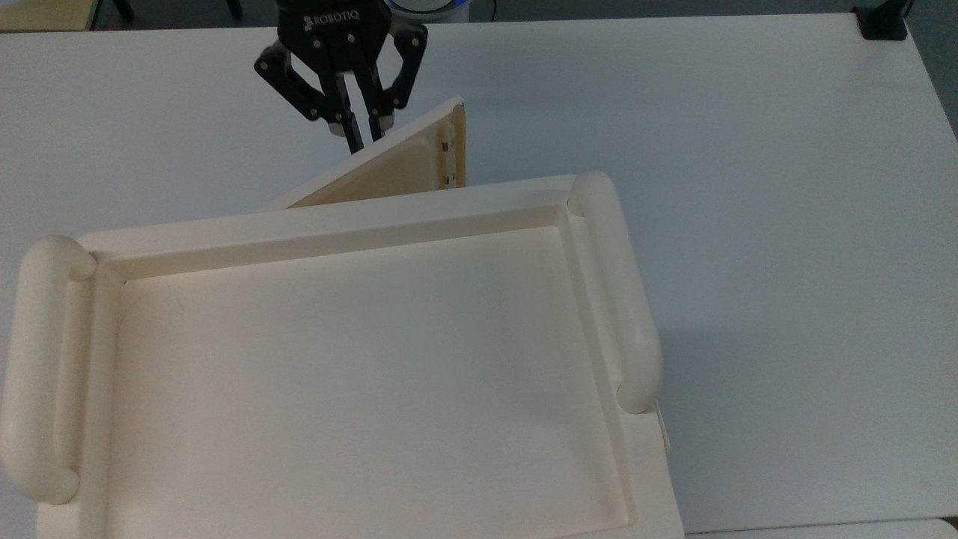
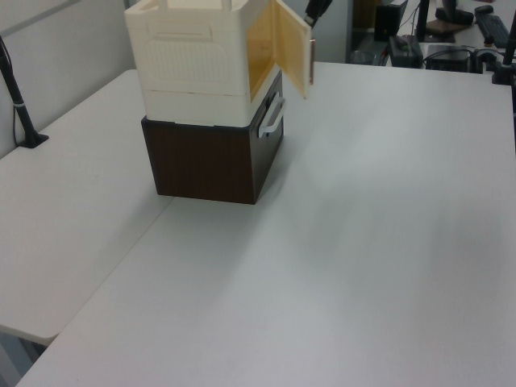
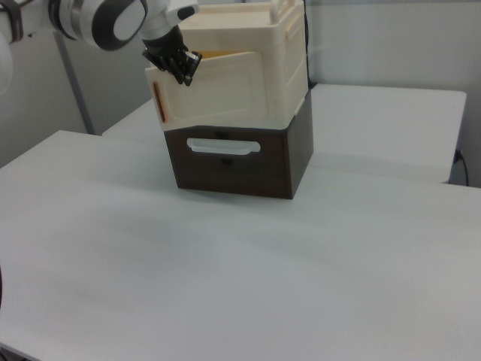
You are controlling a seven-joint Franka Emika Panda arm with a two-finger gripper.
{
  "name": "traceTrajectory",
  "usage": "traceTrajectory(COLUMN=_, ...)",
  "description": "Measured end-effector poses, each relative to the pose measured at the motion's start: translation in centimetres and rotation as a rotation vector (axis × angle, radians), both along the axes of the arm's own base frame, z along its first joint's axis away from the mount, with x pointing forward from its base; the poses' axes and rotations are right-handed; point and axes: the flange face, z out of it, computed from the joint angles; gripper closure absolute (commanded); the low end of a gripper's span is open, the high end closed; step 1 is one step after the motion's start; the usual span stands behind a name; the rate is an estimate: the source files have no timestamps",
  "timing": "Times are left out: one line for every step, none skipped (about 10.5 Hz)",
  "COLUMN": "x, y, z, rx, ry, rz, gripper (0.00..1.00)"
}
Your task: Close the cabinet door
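Top view: jaws (image 1: 364, 136) nearly shut, empty, against flat cream cabinet door (image 1: 397, 168), ajar.

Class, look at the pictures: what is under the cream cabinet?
The cabinet stands on a dark brown box with a pale handle, which rests on the white table. The box's inside is hidden.

White tables (image 2: 363, 242) pushed together; pale wall (image 3: 391, 45) behind.

A robotics lab or office workroom: bare white tabletop (image 2: 363, 242), grey partition wall (image 3: 383, 45), black cable clamp (image 2: 20, 105), and desks with computer equipment (image 2: 451, 32) at the far end.
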Motion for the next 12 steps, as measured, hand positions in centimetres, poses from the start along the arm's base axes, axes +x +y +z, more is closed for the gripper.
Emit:
traceTrajectory(x=1.1, y=1.1, z=-0.9, rx=-0.009, ry=-0.042, rz=0.002, gripper=0.8)
traceTrajectory(x=2.0, y=1.9, z=-1.5, rx=-0.016, ry=-0.085, rz=0.002, gripper=0.8)
traceTrajectory(x=2.7, y=2.4, z=-1.9, rx=-0.021, ry=-0.122, rz=-0.002, gripper=0.8)
traceTrajectory(x=3.1, y=2.7, z=-2.2, rx=-0.025, ry=-0.151, rz=-0.006, gripper=0.79)
traceTrajectory(x=3.5, y=2.8, z=-2.3, rx=-0.028, ry=-0.18, rz=-0.011, gripper=0.77)
traceTrajectory(x=3.8, y=2.9, z=-2.4, rx=-0.03, ry=-0.205, rz=-0.016, gripper=0.74)
traceTrajectory(x=4.1, y=2.9, z=-2.7, rx=-0.034, ry=-0.224, rz=-0.021, gripper=0.74)
traceTrajectory(x=4.3, y=2.9, z=-2.9, rx=-0.036, ry=-0.234, rz=-0.024, gripper=0.74)
traceTrajectory(x=4.5, y=2.9, z=-3.0, rx=-0.037, ry=-0.247, rz=-0.027, gripper=0.73)
traceTrajectory(x=4.6, y=2.9, z=-3.0, rx=-0.038, ry=-0.254, rz=-0.028, gripper=0.68)
traceTrajectory(x=4.6, y=2.9, z=-3.0, rx=-0.038, ry=-0.261, rz=-0.029, gripper=0.68)
traceTrajectory(x=4.6, y=2.9, z=-3.0, rx=-0.039, ry=-0.263, rz=-0.03, gripper=0.64)
